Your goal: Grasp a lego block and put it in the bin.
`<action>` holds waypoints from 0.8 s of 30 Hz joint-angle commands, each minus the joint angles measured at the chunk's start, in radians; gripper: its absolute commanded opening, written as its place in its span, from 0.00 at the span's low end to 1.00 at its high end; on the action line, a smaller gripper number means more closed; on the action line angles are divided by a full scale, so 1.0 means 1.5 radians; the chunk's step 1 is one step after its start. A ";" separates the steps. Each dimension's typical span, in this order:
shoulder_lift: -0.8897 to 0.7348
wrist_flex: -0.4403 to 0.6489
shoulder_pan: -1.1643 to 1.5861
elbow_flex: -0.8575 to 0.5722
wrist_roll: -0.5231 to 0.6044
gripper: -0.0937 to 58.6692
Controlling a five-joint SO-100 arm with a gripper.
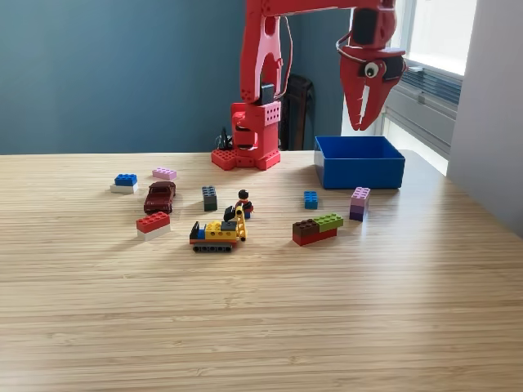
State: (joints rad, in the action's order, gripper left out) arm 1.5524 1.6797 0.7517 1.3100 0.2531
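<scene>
- The pincer (365,122) hangs high above the blue bin (359,161), tips pressed together and holding nothing, so I judge no grasp has begun.
- Lego blocks lie scattered on the table (261,327); the small blue block (310,199) and the purple stack (359,203) sit nearest the bin.
- The next move calls for swinging away from the bin, spreading, and descending.
- Open room surrounds both blocks; the table's edge on the exterior view's right is near.

no readable text anywhere tbh, no labels or brand marks on the red arm (261,73), none on the blue bin (359,161), lego blocks too small to tell
</scene>
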 commanded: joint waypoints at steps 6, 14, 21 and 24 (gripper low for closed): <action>0.053 -0.011 -0.346 -0.061 -0.064 0.00; 0.053 -0.017 -0.426 -0.052 -0.105 0.00; 0.053 -0.018 -0.427 -0.048 -0.109 0.00; 0.053 -0.018 -0.427 -0.048 -0.111 0.00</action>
State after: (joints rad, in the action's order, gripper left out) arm 1.5524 1.6644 0.1166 1.2671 0.0951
